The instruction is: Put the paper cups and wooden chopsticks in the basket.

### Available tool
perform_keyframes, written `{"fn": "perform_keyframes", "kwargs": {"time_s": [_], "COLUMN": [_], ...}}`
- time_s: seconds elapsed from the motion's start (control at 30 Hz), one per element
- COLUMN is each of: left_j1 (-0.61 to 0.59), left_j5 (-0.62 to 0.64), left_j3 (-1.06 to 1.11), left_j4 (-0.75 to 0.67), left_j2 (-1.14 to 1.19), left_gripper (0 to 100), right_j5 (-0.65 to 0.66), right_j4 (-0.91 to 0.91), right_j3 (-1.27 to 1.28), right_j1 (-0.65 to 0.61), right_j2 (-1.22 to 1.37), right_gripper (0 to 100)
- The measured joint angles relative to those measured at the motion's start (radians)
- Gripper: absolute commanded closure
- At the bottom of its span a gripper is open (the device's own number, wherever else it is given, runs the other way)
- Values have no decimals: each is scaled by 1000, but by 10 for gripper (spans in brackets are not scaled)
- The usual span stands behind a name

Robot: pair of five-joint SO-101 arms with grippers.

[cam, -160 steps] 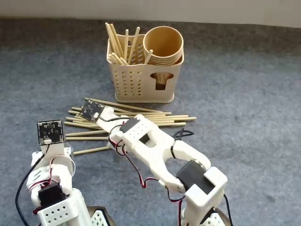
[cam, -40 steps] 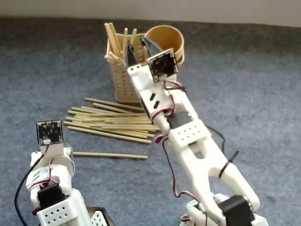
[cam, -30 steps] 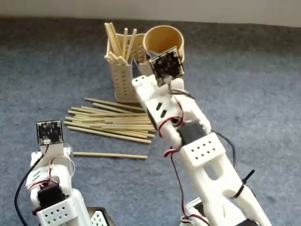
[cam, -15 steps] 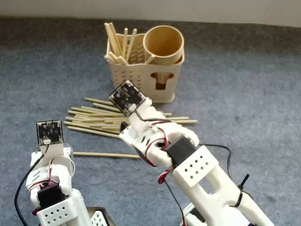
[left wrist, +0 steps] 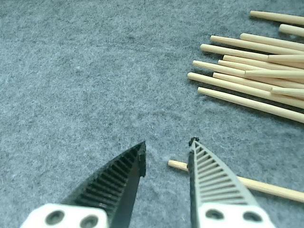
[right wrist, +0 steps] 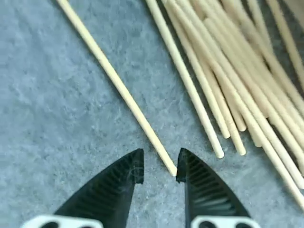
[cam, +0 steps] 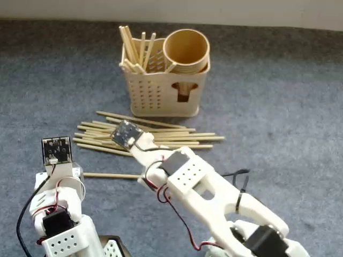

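The right gripper (right wrist: 159, 166) sits open over the lone chopstick (right wrist: 118, 90) in front of the basket (cam: 161, 96). The left gripper (left wrist: 166, 152) is open too.

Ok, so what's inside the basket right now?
A stack of paper cups sits in the basket, with several wooden chopsticks standing on end beside it. The basket's wall hides their lower parts, so the number of cups cannot be told.
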Motion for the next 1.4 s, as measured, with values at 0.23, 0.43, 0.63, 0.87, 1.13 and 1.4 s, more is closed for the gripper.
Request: {"fn": "perform_keyframes", "kwargs": {"time_s": [0.23,0.43,0.63,0.87,1.13,1.4], "left_j1": [0,0,0,0,0,0], "left_j5": [0,0,0,0,0,0], "left_j3": [0,0,0,0,0,0], "left_j4": [0,0,0,0,0,0], "left_j2": [0,0,0,0,0,0], "left_gripper": [843,843,843,843,843,843], "right_j5": [43,46,46,201,324,482], "right_j4": [-72,-130,-140,-38,298,496], "right_j3": [0,0,-5,-28,-150,-158], "right_j1": [0,0,2,5,44,169], "right_j2": [130,207,250,255,256,256], "right_gripper": [872,872,950,993,993,992]}}
